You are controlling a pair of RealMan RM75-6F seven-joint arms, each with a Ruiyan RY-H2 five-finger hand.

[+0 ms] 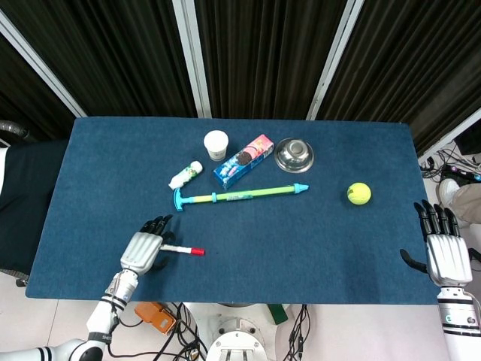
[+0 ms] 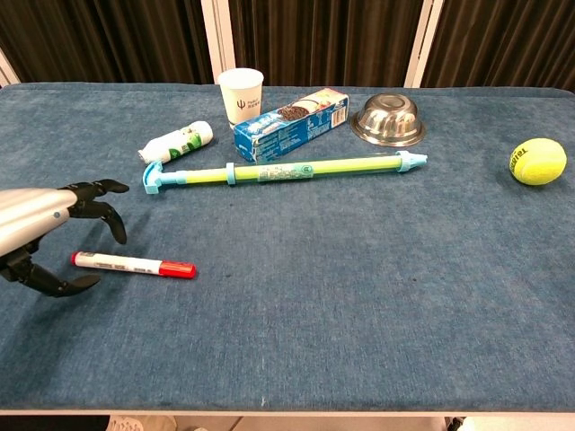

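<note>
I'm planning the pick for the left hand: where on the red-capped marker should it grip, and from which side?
Probably the white barrel of the marker, near its middle, coming down from above. It lies flat on the table, crosswise to the robot, so fingers can close across its thin width. The left hand is at the white end, fingers spread, and nothing crowds the marker.

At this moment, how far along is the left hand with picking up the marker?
Done: the left hand is at the white end of the marker, fingers spread above it and thumb below. In hand: nothing yet; the marker lies flat on the table and no finger clearly presses it. Left: closing on it and lifting. The right hand rests open at the table's right edge.
</note>
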